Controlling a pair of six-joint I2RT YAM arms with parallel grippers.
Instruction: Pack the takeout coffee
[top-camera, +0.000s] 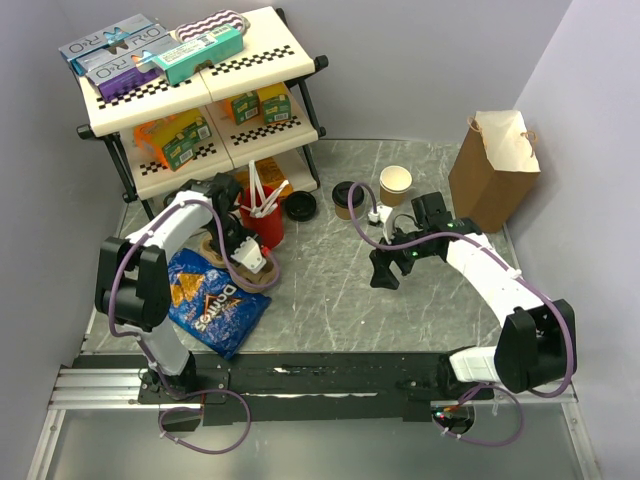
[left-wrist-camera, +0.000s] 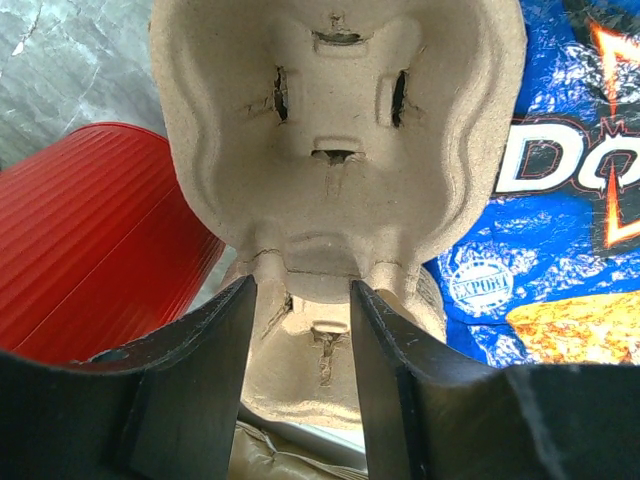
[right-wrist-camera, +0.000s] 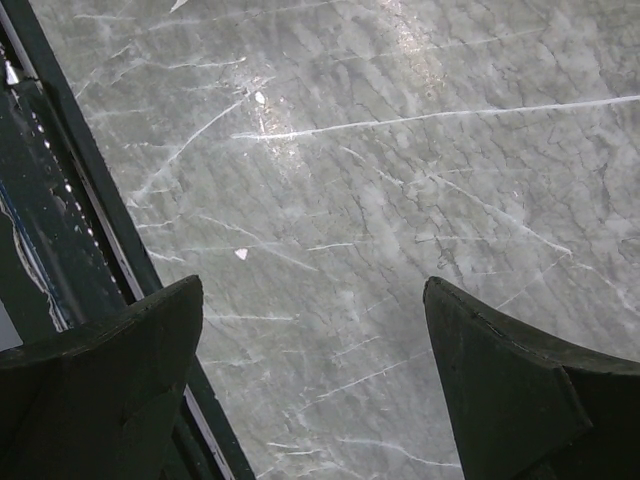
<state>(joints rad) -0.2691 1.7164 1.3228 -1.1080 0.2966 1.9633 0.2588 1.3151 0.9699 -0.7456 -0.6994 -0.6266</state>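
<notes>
my left pincer (left-wrist-camera: 300, 290) is part open over a moulded pulp cup carrier (left-wrist-camera: 335, 110). my two dark fingers stand apart on either side of its narrow middle rib, with one empty cup well lying ahead of my fingertips. a ribbed red cup (left-wrist-camera: 90, 230) sits just to the left of the carrier, and a blue doritos bag (left-wrist-camera: 560, 230) lies on its right, partly under it. from above, white sticks stand up out of that red cup.

my right pincer (right-wrist-camera: 312, 290) is released, its fingers spread wide with nothing between them. it hangs over bare grey marbled table (right-wrist-camera: 400, 150), and the dark rail at the table's near edge runs past its left finger.

the takeout coffee (top-camera: 347, 200) stands upright on the table, far from me and near the middle, with its black lid on. it sits between a loose round black lid (top-camera: 300, 206) on its left and a lidless tan cup (top-camera: 395, 183) on its right. neither pincer touches it. my right one is the nearer, and my left is well apart, over by the red cup. a brown paper bag (top-camera: 495, 165) stands open at the far right, beyond the lidless cup.
</notes>
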